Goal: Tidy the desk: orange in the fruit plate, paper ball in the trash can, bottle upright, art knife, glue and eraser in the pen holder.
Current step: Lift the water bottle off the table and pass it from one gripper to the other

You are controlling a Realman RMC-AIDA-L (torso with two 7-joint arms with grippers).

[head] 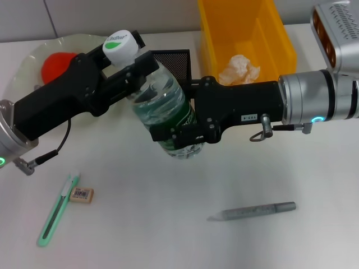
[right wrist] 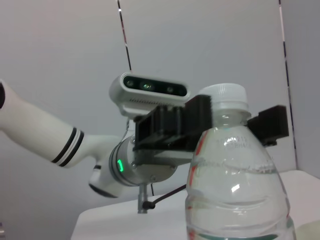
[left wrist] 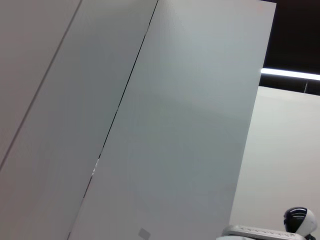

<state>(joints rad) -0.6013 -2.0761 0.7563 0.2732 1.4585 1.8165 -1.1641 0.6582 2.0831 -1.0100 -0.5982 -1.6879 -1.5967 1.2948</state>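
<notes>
A clear water bottle point(head: 162, 106) with a white cap and green label is held above the desk, cap toward the plate. My left gripper point(head: 137, 53) is shut on its neck just under the cap. Around the bottle's lower body, my right gripper point(head: 179, 131) is shut on the label. The right wrist view shows the bottle point(right wrist: 235, 185) close up, with the left gripper point(right wrist: 225, 120) straddling its neck. An orange point(head: 58, 65) lies in the fruit plate point(head: 22, 70). A paper ball point(head: 239, 70) sits in the yellow trash can point(head: 280, 45). The black mesh pen holder point(head: 176, 61) stands behind the bottle.
A green art knife point(head: 55, 212) and an eraser point(head: 82, 194) lie near the front left. A grey glue stick point(head: 255, 212) lies at the front right. The left wrist view shows mostly a wall.
</notes>
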